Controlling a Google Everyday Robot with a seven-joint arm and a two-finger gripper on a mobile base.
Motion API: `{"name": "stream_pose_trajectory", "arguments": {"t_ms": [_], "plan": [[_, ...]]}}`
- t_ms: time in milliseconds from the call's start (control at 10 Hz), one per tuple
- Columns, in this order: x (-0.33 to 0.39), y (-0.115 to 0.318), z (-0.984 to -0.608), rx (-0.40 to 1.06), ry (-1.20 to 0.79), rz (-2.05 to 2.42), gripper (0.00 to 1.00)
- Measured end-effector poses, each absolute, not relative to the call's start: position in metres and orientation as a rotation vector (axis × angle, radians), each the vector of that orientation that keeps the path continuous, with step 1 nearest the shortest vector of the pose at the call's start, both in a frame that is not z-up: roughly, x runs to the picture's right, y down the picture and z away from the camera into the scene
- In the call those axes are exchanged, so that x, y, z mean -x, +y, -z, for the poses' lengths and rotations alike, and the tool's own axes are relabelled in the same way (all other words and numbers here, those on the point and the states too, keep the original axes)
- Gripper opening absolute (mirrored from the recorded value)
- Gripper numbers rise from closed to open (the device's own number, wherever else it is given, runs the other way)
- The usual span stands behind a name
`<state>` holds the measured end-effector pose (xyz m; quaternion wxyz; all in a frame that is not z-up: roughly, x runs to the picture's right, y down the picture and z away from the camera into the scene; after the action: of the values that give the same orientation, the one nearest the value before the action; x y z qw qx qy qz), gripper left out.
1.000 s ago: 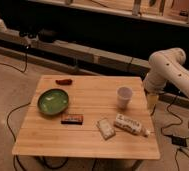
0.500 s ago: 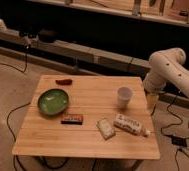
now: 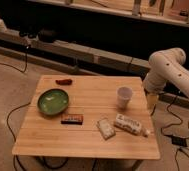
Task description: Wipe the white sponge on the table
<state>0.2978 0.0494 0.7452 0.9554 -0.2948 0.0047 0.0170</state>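
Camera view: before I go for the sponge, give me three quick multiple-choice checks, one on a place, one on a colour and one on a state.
1. Relative to the table, the gripper is:
A over its middle
B off to its right side, near the white cup
C at its left edge

2. The bowl is:
A green
B red
C white

3. The white sponge:
A lies flat on the wood
B stands on edge
C is lifted in the air

Answers:
1. B: it hangs just right of the cup.
2. A: its inside shows plain green.
3. A: it rests beside the white bottle, with nothing touching it.
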Motion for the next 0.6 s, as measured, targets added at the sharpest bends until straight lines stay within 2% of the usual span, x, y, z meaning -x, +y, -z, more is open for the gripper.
{"name": "stream_pose_trajectory", "arguments": {"t_ms": [400,600], "plan": [[-0.297,0.05,-0.745,0.6,0.01,-0.028,0.8],[-0.272,0.055,-0.744,0.595,-0.009,0.051,0.8]]}}
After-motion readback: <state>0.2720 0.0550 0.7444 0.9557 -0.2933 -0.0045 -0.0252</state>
